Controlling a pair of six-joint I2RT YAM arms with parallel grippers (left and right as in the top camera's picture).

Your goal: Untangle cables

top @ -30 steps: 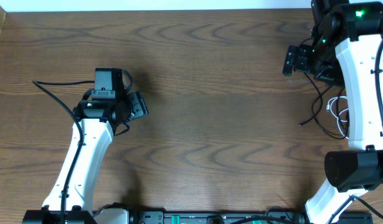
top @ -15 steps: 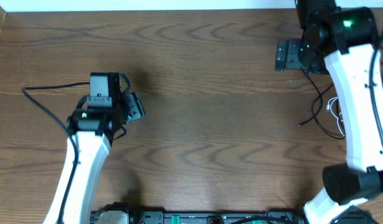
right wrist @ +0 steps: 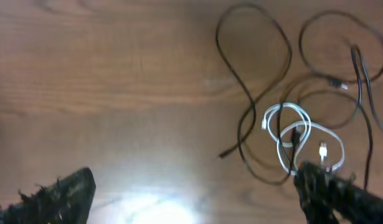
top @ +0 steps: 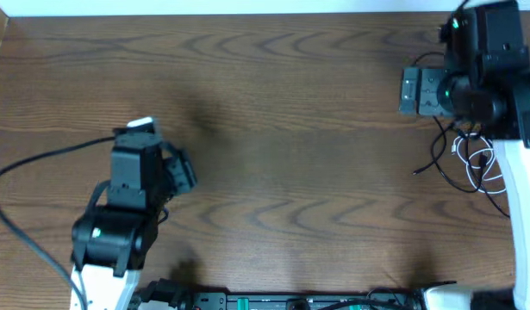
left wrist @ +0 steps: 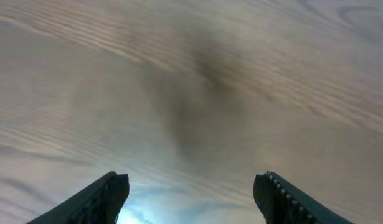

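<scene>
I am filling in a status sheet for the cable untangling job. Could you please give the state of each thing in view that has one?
black cables: loose loops lying on the table, crossing each other, not held
white cable: coiled, tangled with a black one, not held
left gripper: open, empty
right gripper: open, empty, above the table beside the cables

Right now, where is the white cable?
In the overhead view the white cable lies coiled at the table's right edge, tangled among the black cables, beside the right arm.
</scene>
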